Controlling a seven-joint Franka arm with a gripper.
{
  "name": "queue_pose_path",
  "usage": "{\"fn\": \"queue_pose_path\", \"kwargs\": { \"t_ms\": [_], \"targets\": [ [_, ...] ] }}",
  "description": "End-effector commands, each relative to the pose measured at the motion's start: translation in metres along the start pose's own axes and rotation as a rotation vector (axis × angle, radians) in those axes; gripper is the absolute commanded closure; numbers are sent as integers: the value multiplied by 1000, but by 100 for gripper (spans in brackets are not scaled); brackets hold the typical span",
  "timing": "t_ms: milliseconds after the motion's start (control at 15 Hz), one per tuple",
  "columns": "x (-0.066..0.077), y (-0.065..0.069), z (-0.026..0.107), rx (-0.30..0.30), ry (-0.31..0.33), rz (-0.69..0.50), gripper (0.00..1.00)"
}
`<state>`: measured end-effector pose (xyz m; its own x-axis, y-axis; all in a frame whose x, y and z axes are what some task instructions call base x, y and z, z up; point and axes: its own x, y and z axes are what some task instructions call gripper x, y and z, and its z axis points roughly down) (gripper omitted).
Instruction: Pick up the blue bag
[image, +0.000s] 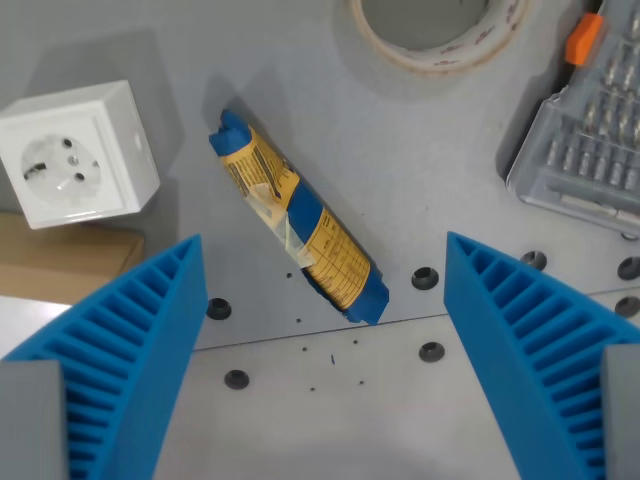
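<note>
The blue bag (298, 217) is a rolled-up blue and yellow packet lying diagonally on the grey table, from upper left to lower right. My gripper (322, 330) is above it and open, with nothing between its ribbed blue fingers. One finger (130, 340) shows at the wrist view's left, the other (530, 340) at the wrist view's right. The lower end of the bag lies between the fingertips; the rest of it extends beyond them toward the top of the view.
A white socket box (75, 152) stands at the left, with a brown cardboard piece (60, 262) below it. A tape roll (440, 30) lies at the top. A clear bit case (590, 135) sits at the right. Bolt holes dot the table (420, 160).
</note>
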<state>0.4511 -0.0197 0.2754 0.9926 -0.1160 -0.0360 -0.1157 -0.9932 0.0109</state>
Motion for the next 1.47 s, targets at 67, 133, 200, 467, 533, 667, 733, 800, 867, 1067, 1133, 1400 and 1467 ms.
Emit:
{"fn": "queue_pose_path", "kwargs": {
  "t_ms": [67,133,200,467,533,667,733,800,867,1067,1133,1400,1467],
  "targets": [
    [-9,-3,8,-23,103,-190,0],
    [-10,-4,11,-27,102,-205,0],
    [-11,-4,14,-29,104,-223,0],
    [-14,-6,32,-41,111,-298,0],
    [-14,-7,37,-42,110,-318,0],
    [-15,-9,47,-51,99,-356,0],
    [-16,-10,51,-53,94,-373,0],
    [-17,-11,54,-54,92,-391,0],
    [-18,-12,57,-56,90,-407,0],
    [-23,-13,66,-58,96,-452,0],
    [-25,-13,69,-56,102,-467,0],
    [-32,-14,86,-60,114,-517,0],
    [-33,-15,90,-63,113,-532,0]
  ]
}}
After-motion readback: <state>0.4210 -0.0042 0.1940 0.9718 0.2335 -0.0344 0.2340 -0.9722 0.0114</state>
